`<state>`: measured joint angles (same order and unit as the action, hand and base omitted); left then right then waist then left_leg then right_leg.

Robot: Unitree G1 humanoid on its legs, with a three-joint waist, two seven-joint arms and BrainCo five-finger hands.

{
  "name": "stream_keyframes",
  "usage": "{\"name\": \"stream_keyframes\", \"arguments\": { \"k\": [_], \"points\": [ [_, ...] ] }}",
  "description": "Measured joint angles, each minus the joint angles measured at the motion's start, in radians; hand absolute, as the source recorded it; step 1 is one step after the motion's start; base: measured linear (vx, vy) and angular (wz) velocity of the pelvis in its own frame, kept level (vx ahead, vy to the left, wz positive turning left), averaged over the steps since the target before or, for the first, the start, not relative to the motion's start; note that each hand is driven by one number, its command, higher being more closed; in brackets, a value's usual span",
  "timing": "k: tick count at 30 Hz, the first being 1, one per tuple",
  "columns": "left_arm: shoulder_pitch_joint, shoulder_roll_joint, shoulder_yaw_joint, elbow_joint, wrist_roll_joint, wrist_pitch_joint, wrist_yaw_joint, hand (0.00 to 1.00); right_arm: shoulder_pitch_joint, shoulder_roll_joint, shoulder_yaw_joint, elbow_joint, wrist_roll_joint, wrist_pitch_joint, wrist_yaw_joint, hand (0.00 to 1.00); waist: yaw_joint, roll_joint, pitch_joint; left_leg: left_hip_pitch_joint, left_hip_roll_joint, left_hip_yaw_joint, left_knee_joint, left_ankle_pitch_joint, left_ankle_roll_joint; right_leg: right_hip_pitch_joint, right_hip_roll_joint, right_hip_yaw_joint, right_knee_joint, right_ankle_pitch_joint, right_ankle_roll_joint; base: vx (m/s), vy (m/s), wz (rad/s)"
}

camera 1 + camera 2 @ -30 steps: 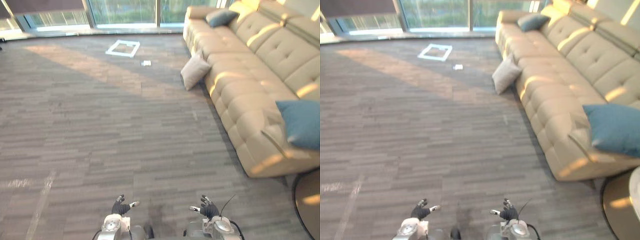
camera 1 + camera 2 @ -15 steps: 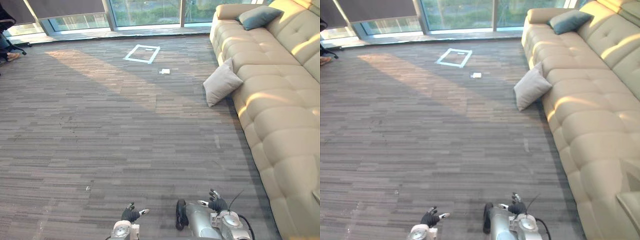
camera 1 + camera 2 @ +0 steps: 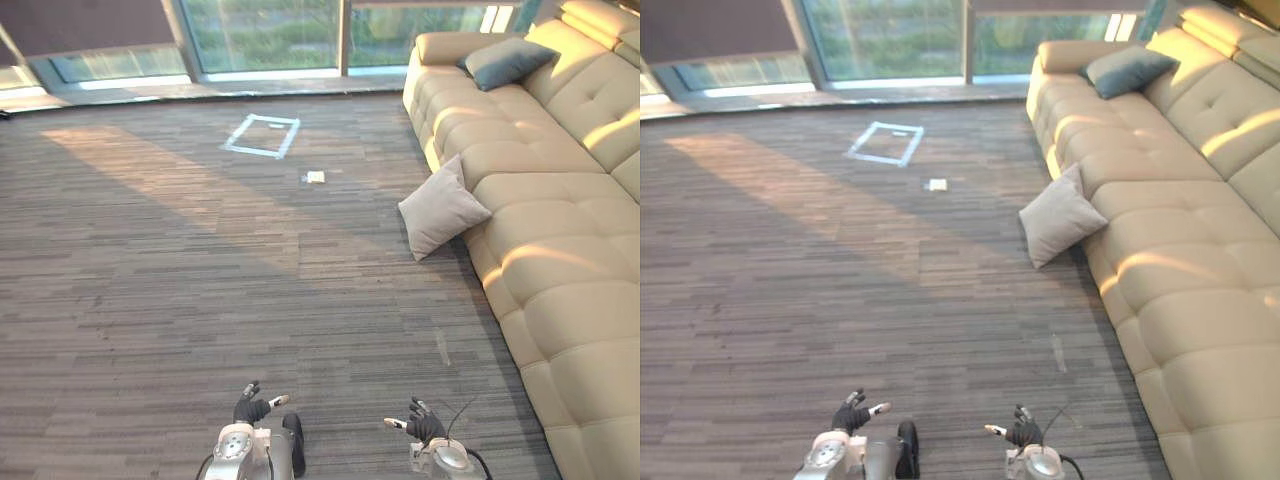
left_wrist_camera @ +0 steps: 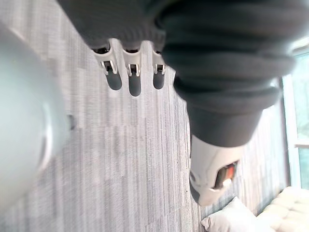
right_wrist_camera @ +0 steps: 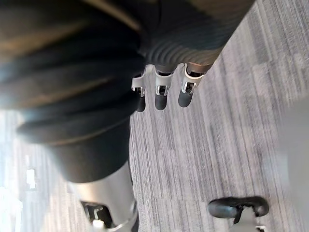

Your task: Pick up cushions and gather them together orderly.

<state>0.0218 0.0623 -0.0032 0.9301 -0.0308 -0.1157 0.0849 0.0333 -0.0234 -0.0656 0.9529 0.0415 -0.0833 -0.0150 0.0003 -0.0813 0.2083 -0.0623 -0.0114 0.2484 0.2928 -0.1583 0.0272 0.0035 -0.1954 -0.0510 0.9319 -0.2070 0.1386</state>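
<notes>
- Grey striped carpet floor (image 3: pixel 180 290) is what we are looking down on, with a broad band of sunlight slanting across it from the far left.
- Cream tufted sofa (image 3: pixel 560 240) is running along our right side, from the near right corner up to the far wall.
- Glass windows (image 3: pixel 265 35) are lining the far wall, and we are making out greenery behind them.
- Beige cushion (image 3: pixel 442 210) is sitting on the floor and leaning tilted against the sofa's front, about halfway along it; no hand is touching it.
- Blue-grey cushion (image 3: pixel 506 62) is lying on the sofa seat at the far end, just beside the armrest and well apart from the beige one.
- White tape square (image 3: pixel 262 136) is marking the floor near the windows.
- Our left hand (image 3: pixel 250 407) is hanging low at the near edge, well apart from both cushions; we are reading its fingers as loosely straight, thumb out to the side, with nothing in it.
- Our right hand (image 3: pixel 420 422) is hanging beside it the same way, fingers relaxed, thumb out and likewise empty.
- Small white scrap (image 3: pixel 316 177) is lying flat on the floor between the tape square and the beige cushion.
</notes>
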Motion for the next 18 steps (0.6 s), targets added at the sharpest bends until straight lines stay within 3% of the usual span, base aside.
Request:
{"name": "stream_keyframes", "arguments": {
  "k": [1, 3, 5, 6, 8, 9, 10, 11, 12, 13, 14, 15, 16, 17, 18],
  "points": [
    [0.002, 0.009, -0.021, 0.006, 0.000, 0.006, 0.001, 0.00, 0.005, -0.003, 0.000, 0.000, 0.000, -0.002, 0.000, 0.00, -0.004, 0.004, 0.011, 0.105, -0.009, 0.000, -0.048, -0.035, 0.008, -0.045, -0.017, -0.039, 0.119, -0.013, -0.045, 0.59, 0.156, -0.15],
    [0.009, 0.012, -0.046, 0.020, 0.000, 0.006, 0.002, 0.00, 0.004, -0.018, 0.019, -0.007, 0.000, -0.013, -0.001, 0.00, -0.017, 0.022, 0.008, 0.243, 0.011, 0.008, -0.134, -0.054, 0.008, -0.132, 0.009, -0.122, 0.115, -0.065, -0.100, 0.63, 0.104, -0.04],
    [0.000, 0.009, -0.056, 0.039, 0.000, 0.009, 0.001, 0.00, 0.002, -0.034, 0.030, -0.028, 0.000, -0.016, 0.000, 0.00, -0.025, 0.040, 0.020, 0.333, 0.035, 0.017, -0.186, -0.061, 0.005, -0.231, 0.033, -0.220, 0.000, -0.103, -0.128, 0.63, 0.023, 0.03],
    [-0.002, 0.007, -0.057, 0.043, 0.000, 0.014, 0.001, 0.00, -0.012, -0.038, 0.030, -0.035, 0.000, -0.022, -0.001, 0.00, -0.040, 0.053, 0.027, 0.362, 0.055, 0.026, -0.190, -0.061, 0.005, -0.280, 0.054, -0.281, -0.158, -0.091, -0.141, 0.66, -0.018, 0.02],
    [0.001, 0.008, -0.060, 0.043, 0.000, 0.013, 0.001, 0.00, -0.028, -0.037, 0.030, -0.036, 0.000, -0.023, 0.001, 0.00, -0.050, 0.057, 0.028, 0.409, 0.060, 0.040, -0.217, -0.062, 0.003, -0.319, 0.105, -0.323, -0.489, 0.024, -0.148, 0.82, -0.050, 0.00],
    [0.005, 0.007, -0.064, 0.043, 0.000, 0.014, 0.001, 0.00, -0.025, -0.037, 0.030, -0.035, 0.000, -0.023, 0.004, 0.00, -0.051, 0.053, 0.026, 0.449, 0.050, 0.043, -0.224, -0.081, -0.030, -0.330, 0.136, -0.300, -0.642, 0.124, -0.164, 0.59, -0.048, -0.04],
    [0.011, 0.007, -0.065, 0.043, 0.000, 0.013, 0.000, 0.00, -0.021, -0.037, 0.030, -0.035, 0.000, -0.023, 0.005, 0.00, -0.051, 0.047, 0.022, 0.471, 0.041, 0.041, -0.219, -0.095, -0.053, -0.337, 0.143, -0.288, -0.670, 0.162, -0.185, 0.82, -0.099, 0.06],
    [0.020, 0.005, -0.060, 0.051, 0.003, 0.014, -0.001, 0.00, -0.012, -0.034, 0.025, -0.037, 0.004, -0.023, 0.010, 0.00, -0.058, 0.028, 0.006, 0.515, 0.023, 0.015, -0.186, -0.122, -0.096, -0.354, 0.138, -0.241, -0.616, 0.296, -0.307, 0.65, -0.090, -0.05],
    [0.015, -0.012, -0.053, 0.065, 0.007, 0.014, -0.001, 0.00, -0.028, -0.046, 0.020, -0.036, -0.001, -0.022, 0.012, 0.00, -0.058, 0.071, 0.002, 0.501, 0.057, 0.013, -0.108, -0.128, -0.108, -0.371, 0.149, -0.255, -0.521, 0.222, -0.316, 0.91, -0.158, 0.01],
    [0.011, -0.022, -0.061, 0.067, 0.009, 0.014, -0.002, 0.00, -0.029, -0.055, 0.020, -0.038, -0.002, -0.019, 0.015, 0.00, -0.063, 0.090, -0.006, 0.441, 0.089, -0.001, 0.032, -0.115, -0.129, -0.365, 0.156, -0.262, -0.498, 0.169, -0.308, 0.70, -0.169, -0.02],
    [0.003, -0.029, -0.058, 0.067, 0.009, 0.014, 0.000, 0.00, -0.035, -0.059, 0.022, -0.039, -0.001, -0.018, 0.016, 0.00, -0.061, 0.116, 0.003, 0.305, 0.157, -0.023, 0.347, -0.014, -0.177, -0.310, 0.182, -0.257, -0.514, 0.125, -0.308, 0.85, -0.216, 0.03],
    [0.000, -0.035, -0.050, 0.066, 0.009, 0.014, -0.001, 0.00, -0.034, -0.060, 0.022, -0.034, -0.001, -0.013, 0.014, 0.00, -0.057, 0.128, 0.011, 0.241, 0.205, -0.021, 0.529, -0.005, -0.194, -0.244, 0.211, -0.254, -0.548, 0.107, -0.310, 0.73, -0.179, -0.07],
    [0.001, -0.037, -0.044, 0.064, 0.009, 0.014, -0.001, 0.00, -0.033, -0.060, 0.021, -0.033, 0.000, -0.010, 0.013, 0.00, -0.056, 0.129, 0.012, 0.227, 0.220, -0.012, 0.576, -0.009, -0.194, -0.220, 0.220, -0.252, -0.560, 0.102, -0.311, 0.70, -0.157, -0.27],
    [0.004, -0.037, -0.025, 0.052, 0.009, 0.013, -0.002, 0.00, -0.022, -0.051, 0.022, -0.031, 0.002, -0.005, 0.012, 0.00, -0.054, 0.114, 0.025, 0.171, 0.269, 0.034, 0.735, -0.041, -0.178, -0.067, 0.252, -0.225, -0.638, 0.085, -0.319, 0.64, -0.133, -0.33],
    [0.006, -0.034, -0.026, 0.044, 0.009, 0.011, -0.001, 0.00, -0.018, -0.045, 0.022, -0.031, 0.003, -0.005, 0.012, 0.00, -0.050, 0.097, 0.030, 0.141, 0.266, 0.054, 0.748, -0.060, -0.159, 0.005, 0.253, -0.202, -0.685, 0.074, -0.318, 0.59, -0.125, -0.44]
  ]
}}
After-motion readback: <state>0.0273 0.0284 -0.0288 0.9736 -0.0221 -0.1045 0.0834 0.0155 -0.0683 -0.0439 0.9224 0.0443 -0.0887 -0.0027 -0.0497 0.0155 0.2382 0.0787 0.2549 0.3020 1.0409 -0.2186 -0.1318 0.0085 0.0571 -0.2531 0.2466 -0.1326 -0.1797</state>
